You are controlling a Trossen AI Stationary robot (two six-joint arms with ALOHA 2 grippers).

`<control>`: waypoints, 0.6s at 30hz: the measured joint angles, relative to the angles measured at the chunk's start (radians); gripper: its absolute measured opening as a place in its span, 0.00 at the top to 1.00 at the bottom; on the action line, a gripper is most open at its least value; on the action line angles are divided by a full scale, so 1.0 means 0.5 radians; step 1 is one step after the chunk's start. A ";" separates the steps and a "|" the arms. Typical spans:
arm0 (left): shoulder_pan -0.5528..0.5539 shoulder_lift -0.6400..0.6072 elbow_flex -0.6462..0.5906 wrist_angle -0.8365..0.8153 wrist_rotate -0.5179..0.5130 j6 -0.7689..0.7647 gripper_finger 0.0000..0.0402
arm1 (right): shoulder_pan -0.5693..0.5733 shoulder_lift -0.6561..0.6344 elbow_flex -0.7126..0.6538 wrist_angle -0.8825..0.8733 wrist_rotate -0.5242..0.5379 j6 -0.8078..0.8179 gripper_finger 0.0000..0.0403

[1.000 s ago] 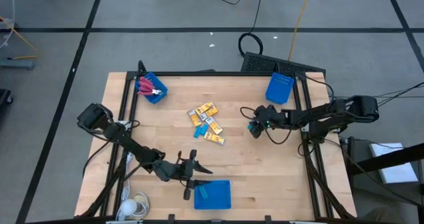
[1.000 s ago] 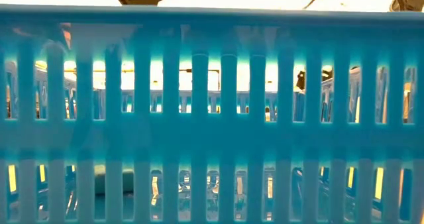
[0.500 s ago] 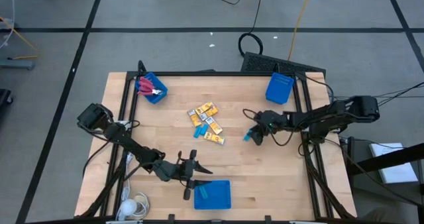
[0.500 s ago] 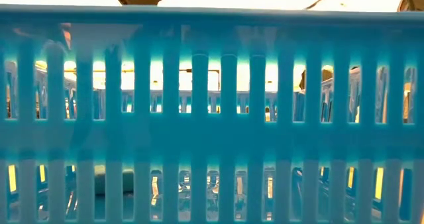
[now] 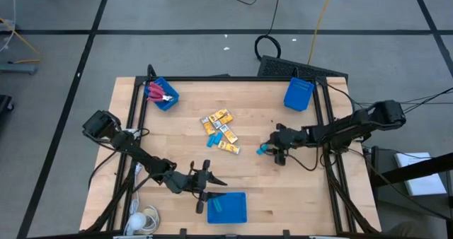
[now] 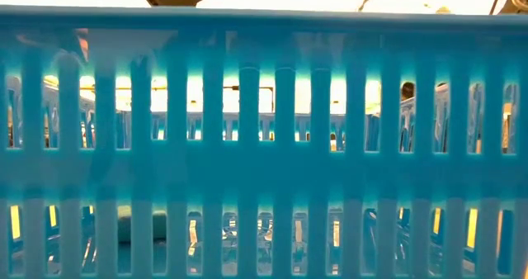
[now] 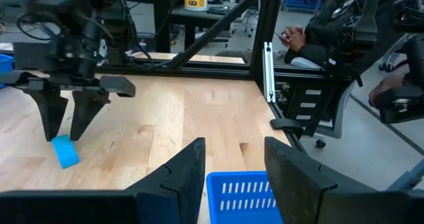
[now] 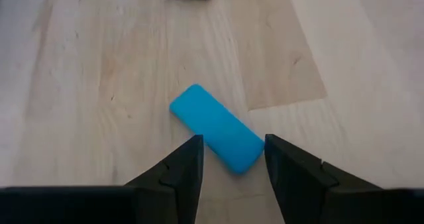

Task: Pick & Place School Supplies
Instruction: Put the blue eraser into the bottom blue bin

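A light-blue oblong piece (image 8: 215, 130) is held close to the wood right of the table's middle (image 5: 262, 150). My right gripper (image 8: 232, 161) (image 5: 272, 151) is closed on it, one finger on each side of its near end. The left wrist view shows the piece (image 7: 64, 151) between those fingertips. Yellow-orange packs (image 5: 221, 129) lie in a cluster at mid-table, with two small blue pieces (image 5: 210, 141) among them. Red-handled scissors (image 5: 157, 92) rest in the far-left bin. My left gripper (image 5: 205, 182) (image 7: 235, 164) waits open at the near bin's rim.
Three blue slatted bins stand on the table: far left (image 5: 168, 100), far right (image 5: 299, 94), and near edge (image 5: 230, 209) with a light-blue piece (image 5: 216, 203) inside. The near bin's wall (image 6: 264, 147) fills the low view. A person's hand (image 7: 291, 35) shows beyond the table's frame.
My right gripper has moved toward the table's near edge and a little leftward. The light-blue piece has travelled with it and is still held between the fingers.
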 joint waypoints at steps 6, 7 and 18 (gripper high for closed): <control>0.000 0.000 0.000 0.000 0.000 0.001 0.60 | 0.078 0.030 0.001 0.063 0.113 -0.234 0.63; 0.000 0.000 0.000 0.000 0.000 0.001 0.60 | 0.080 0.053 0.001 0.077 0.114 -0.250 0.63; 0.000 0.000 0.001 -0.024 0.000 0.002 0.60 | 0.070 0.398 0.006 0.447 0.119 -0.341 0.64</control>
